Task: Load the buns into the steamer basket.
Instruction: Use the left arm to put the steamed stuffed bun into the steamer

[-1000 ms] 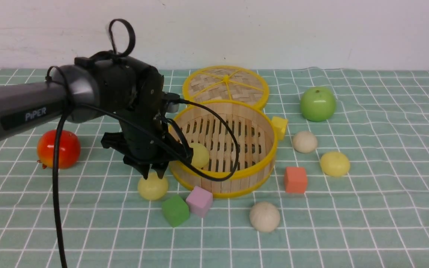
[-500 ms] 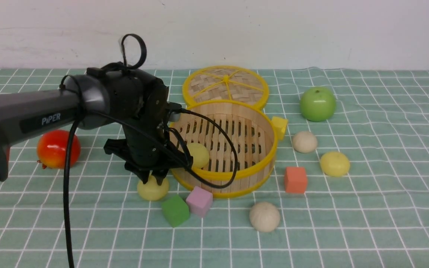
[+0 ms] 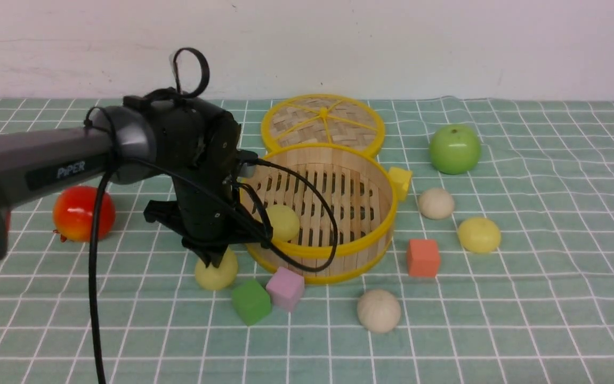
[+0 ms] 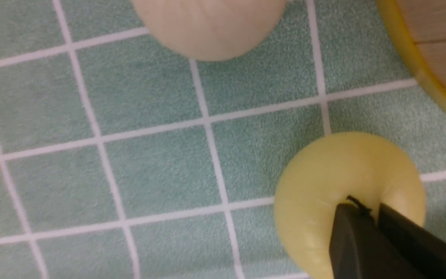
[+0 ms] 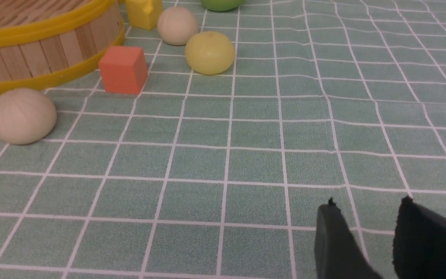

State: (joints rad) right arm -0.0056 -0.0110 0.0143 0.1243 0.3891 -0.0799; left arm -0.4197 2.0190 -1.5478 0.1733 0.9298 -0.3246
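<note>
The left hand [image 3: 215, 260] held its two matte black fingers pressed together. Their tips bore on the crown of a smooth pale yellow bun [image 3: 214, 273]. Whether they nipped any of its skin could not be told. That dome sat on the worktop's green checked cloth [image 3: 525, 320], just outside the steamer basket [image 3: 339, 266].

The basket was round and shallow, with an upright wall of wooden strips, glossy yellow rims and a slatted floor. On that floor lay a second yellow bun [image 3: 284, 222]. A third yellow bun [image 3: 478, 234] rested on the cloth to the basket's right, near a faintly ribbed off-white bun [image 3: 436, 203]. Another ribbed bun [image 3: 379, 310] sat in front of the basket.

The right hand [image 5: 367, 201] hung low over bare cloth, fingers spread, nothing between them.
</note>
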